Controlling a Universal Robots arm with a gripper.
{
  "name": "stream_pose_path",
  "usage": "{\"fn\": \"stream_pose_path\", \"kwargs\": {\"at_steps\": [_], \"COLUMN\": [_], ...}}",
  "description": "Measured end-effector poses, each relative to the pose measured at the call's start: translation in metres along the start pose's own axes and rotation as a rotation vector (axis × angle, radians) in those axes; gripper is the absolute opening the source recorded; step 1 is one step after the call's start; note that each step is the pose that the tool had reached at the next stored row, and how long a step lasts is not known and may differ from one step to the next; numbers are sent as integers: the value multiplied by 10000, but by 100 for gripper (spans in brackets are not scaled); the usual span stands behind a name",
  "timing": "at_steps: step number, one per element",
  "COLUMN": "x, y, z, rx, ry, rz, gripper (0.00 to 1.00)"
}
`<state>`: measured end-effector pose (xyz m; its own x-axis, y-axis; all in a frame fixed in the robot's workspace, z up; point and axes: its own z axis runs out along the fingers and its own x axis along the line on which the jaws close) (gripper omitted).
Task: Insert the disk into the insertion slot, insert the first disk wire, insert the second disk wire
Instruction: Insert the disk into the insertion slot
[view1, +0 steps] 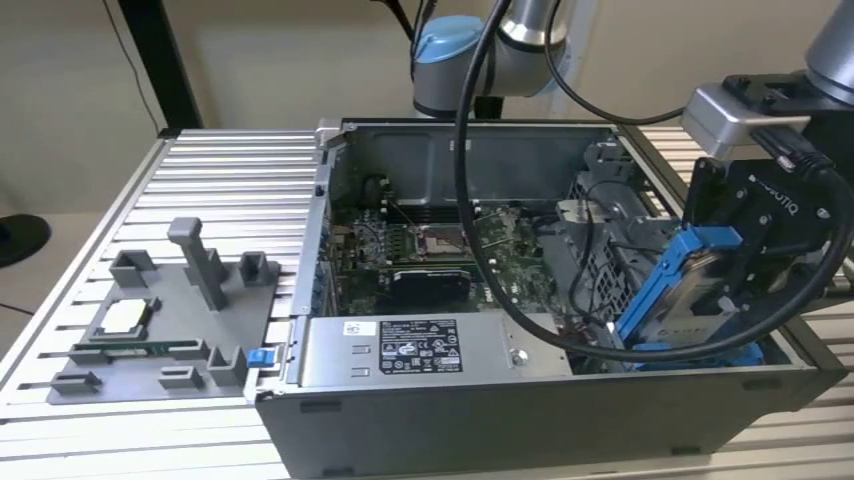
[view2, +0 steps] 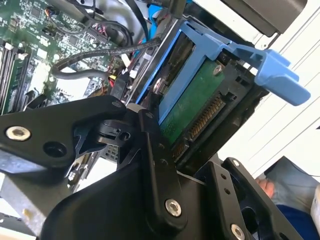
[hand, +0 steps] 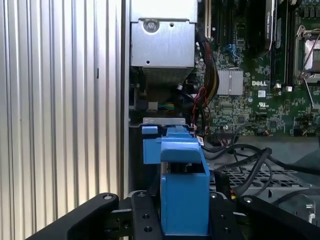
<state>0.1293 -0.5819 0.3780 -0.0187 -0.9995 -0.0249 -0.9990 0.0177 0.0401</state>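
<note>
My gripper (view1: 727, 285) is shut on the disk (view1: 677, 292), a silver drive in a bright blue carrier. I hold it tilted on edge at the front corner of the open computer case, on the exterior view's right. Its lower end reaches down into the insertion slot (view1: 607, 275), a grey perforated metal bay with blue fittings. In the second wrist view the disk (view2: 192, 102) shows its green board and connector between my black fingers (view2: 155, 165). In the first wrist view the blue carrier (hand: 183, 185) stands over the bay (hand: 250, 177). Black cables (hand: 250, 155) lie beside the bay; I cannot tell which are the disk wires.
A grey labelled power-supply box (view1: 414, 350) fills the case's front. The motherboard (view1: 427, 250) lies behind it. On the exterior view's left a grey fixture tray (view1: 160, 320) with posts rests on the ribbed aluminium table (view1: 227, 170). A thick black cable (view1: 474, 200) hangs across the case.
</note>
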Motion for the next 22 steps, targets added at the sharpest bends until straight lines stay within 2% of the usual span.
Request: {"fn": "stream_pose_path", "kwargs": {"at_steps": [9,10,22], "x": [0,0,0], "y": [1,1,0], "z": [1,0,1], "rx": [-1,0,1], "ry": [2,4,5], "rz": [1,1,1], "gripper": [0,100,100]}}
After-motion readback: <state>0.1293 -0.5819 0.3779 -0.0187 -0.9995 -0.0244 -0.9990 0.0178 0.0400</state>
